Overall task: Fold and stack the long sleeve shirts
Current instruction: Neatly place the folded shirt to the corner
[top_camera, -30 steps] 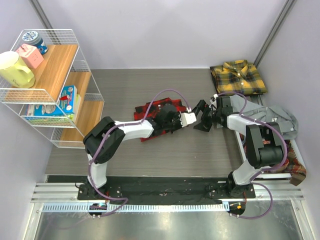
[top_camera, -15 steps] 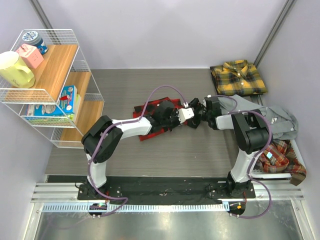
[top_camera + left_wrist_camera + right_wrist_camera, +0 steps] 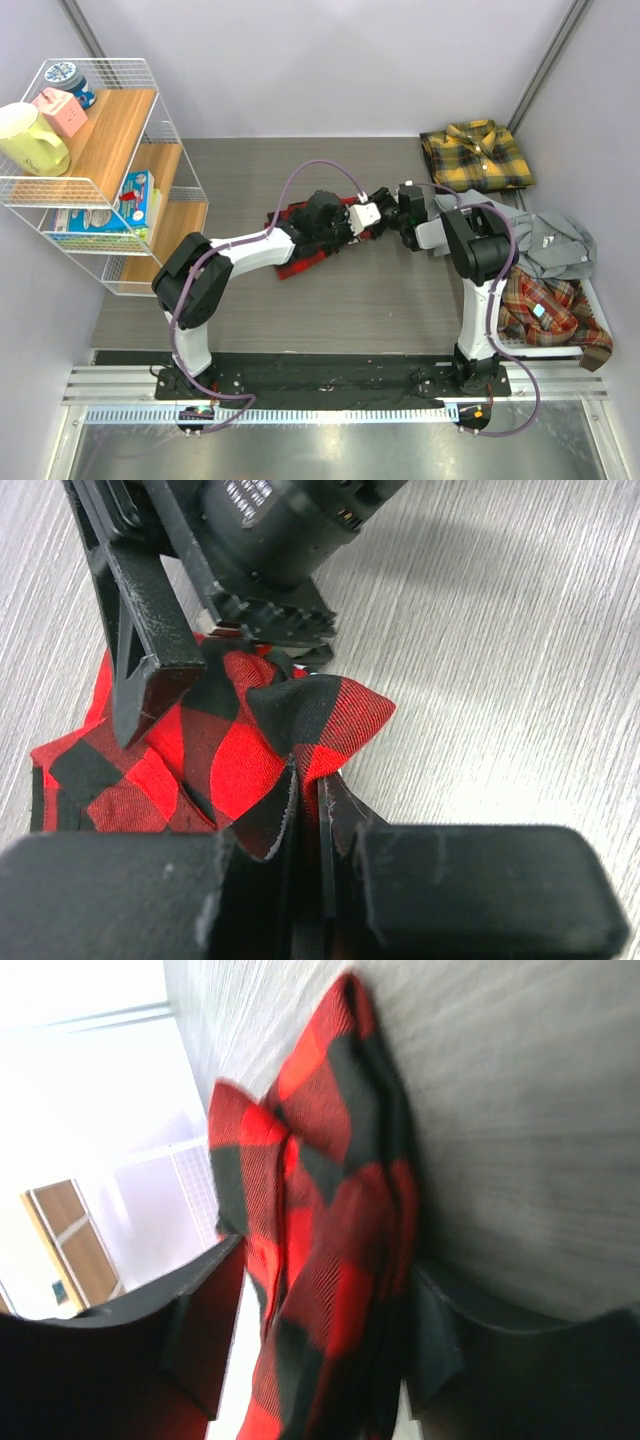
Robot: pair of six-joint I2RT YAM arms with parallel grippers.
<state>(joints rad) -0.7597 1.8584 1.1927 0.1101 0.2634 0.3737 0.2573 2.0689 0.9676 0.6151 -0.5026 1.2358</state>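
Your left fingers [image 3: 305,818] are closed tight on a raised fold of the red-and-black check shirt [image 3: 305,260]. In the left wrist view the cloth is pinched up between them into a small peak.

Your right fingers [image 3: 325,1270] stand partly apart, with a bunched edge of the same shirt filling the gap and touching both inner faces. You cannot tell from these views whether they are actually clamping it.

The two sets of fingers meet at the shirt's right end, very close together, and one right finger rests on the cloth just beside the pinched fold.

The shirt lies crumpled near the middle of the tabletop [image 3: 330,320], partly under your left forearm.

A yellow-and-black plaid shirt [image 3: 475,155] lies folded flat at the far right corner. At the right edge, a grey shirt [image 3: 550,240] is heaped loosely above an orange-brown plaid shirt [image 3: 550,310].
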